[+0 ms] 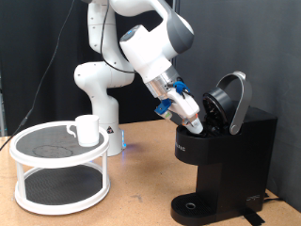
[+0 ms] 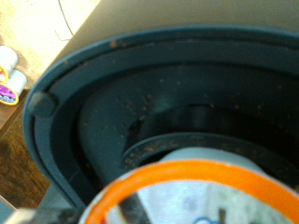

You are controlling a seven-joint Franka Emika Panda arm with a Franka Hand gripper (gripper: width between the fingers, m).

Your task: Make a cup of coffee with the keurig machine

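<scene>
In the exterior view, the gripper (image 1: 195, 117) is at the open lid of the keurig machine (image 1: 226, 155), right of center; its fingers are closed on a pod. The cup (image 1: 86, 129) stands on the white 2-tier rack (image 1: 58, 169) at lower left. The wrist view shows the dark pod chamber (image 2: 177, 112) and an orange ring (image 2: 187, 182) very near.

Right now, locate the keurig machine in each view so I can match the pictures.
Exterior view: the keurig machine stands at the exterior view's right, lid raised, with the pincer at its open top.
Wrist view: its dark round pod chamber fills most of the picture, seen close.
Shared landmark: the wooden table, a strip of which shows beside the chamber.
</scene>
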